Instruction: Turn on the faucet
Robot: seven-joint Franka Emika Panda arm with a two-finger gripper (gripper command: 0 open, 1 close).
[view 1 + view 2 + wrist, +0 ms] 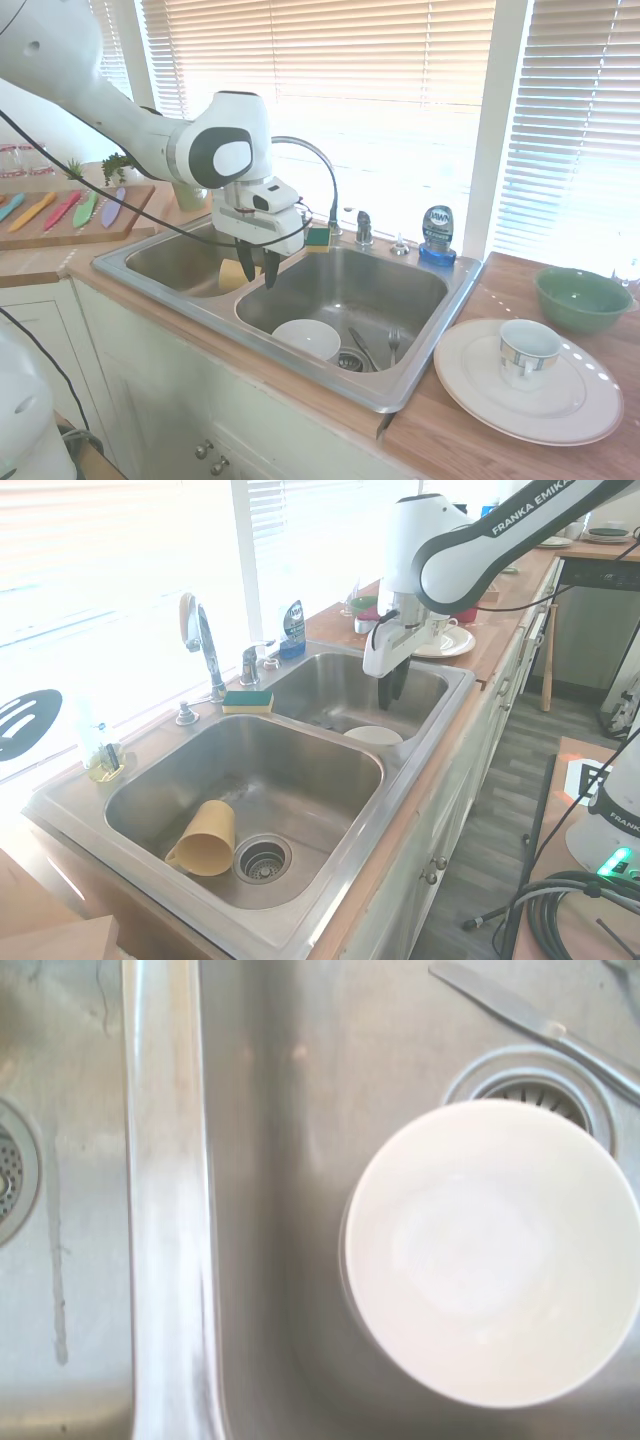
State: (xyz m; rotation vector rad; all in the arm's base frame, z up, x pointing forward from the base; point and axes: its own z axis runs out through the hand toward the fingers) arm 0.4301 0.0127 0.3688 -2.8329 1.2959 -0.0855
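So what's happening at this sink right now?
A white Franka arm's gripper hangs over the double steel sink, above the divider, near a white bowl in one basin. Its fingers are about half open and hold nothing. The tall chrome gooseneck faucet and its small lever handle at the back rim are untouched.
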